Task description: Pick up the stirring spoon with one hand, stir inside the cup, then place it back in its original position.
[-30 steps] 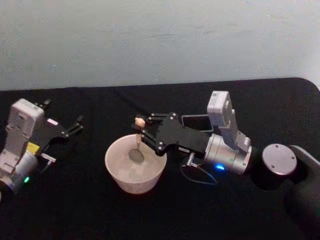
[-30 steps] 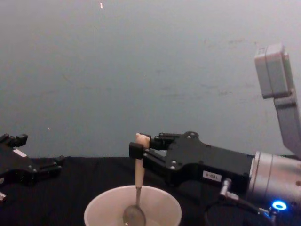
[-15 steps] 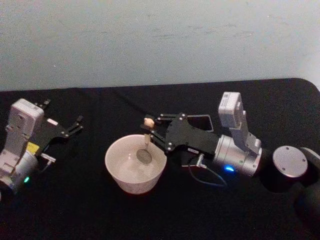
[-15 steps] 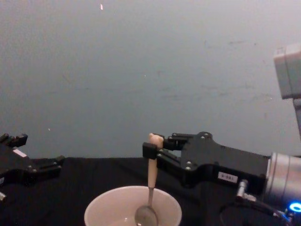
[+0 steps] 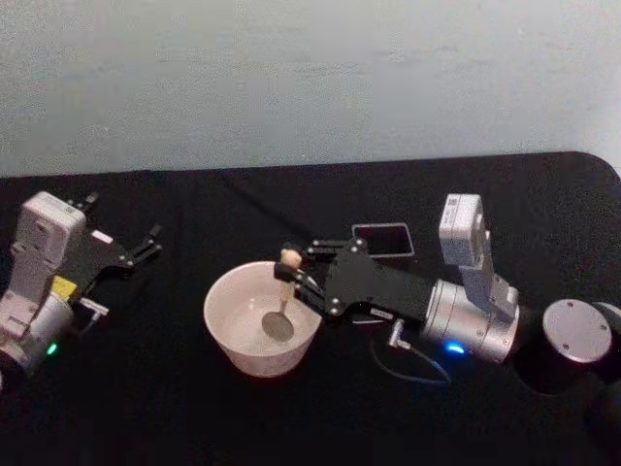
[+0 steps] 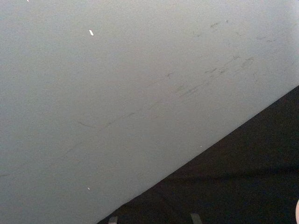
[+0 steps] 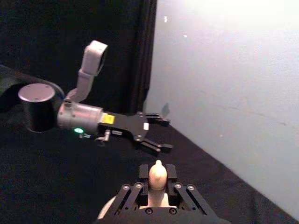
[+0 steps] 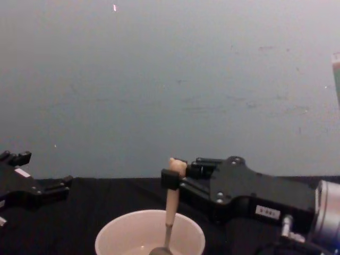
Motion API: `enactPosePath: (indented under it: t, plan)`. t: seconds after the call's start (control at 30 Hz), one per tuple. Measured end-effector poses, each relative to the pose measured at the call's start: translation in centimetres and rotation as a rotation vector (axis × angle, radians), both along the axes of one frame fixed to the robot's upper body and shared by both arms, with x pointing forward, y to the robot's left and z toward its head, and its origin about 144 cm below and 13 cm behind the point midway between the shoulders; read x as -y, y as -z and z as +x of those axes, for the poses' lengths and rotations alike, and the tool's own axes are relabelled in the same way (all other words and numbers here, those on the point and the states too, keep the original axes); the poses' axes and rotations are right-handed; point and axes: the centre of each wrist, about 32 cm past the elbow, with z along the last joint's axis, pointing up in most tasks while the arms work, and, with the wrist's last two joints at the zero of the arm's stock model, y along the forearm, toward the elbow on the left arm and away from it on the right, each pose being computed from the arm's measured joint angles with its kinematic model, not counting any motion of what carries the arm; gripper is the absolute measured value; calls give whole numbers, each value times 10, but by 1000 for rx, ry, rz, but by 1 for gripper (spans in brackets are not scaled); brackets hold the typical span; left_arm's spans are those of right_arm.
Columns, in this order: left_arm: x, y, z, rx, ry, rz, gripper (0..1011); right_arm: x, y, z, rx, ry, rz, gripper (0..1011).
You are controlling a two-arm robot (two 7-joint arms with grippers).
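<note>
Currently the right end effector [image 5: 294, 276] holds the stirring spoon [image 5: 278, 324] inside the cup [image 5: 246, 360].

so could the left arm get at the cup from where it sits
Probably yes. The left claw sits open at the left with bare black cloth between it and the cup. The right claw, holding the stirring spoon in the cup, reaches from the other side, leaving the left rim free.

Worktop [image 5: 291, 417] is wearing matt black cloth. Cup [image 5: 228, 340] is looking smooth, matt cream, ceramic-like. Stirring spoon [image 5: 278, 325] is showing a dull grey metal bowl and a smooth beige handle. Right tool [image 5: 294, 276] is reading matt black.
</note>
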Motion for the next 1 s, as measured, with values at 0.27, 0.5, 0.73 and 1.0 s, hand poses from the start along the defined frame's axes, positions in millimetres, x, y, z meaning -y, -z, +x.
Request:
enactPosePath:
  t: [0.27,0.5,0.73,1.0]
  plan:
    - [0,0,0,0,0,0,1001,-16,2,-3,-12,-39,9,212]
    - [0,0,0,0,0,0,1001,-29,0,7,-3,-32,20,212]
    - [0,0,0,0,0,0,1001,-36,-1,21,11,14,18,212]
    - [0,0,0,0,0,0,1001,-30,0,29,20,63,8,212]
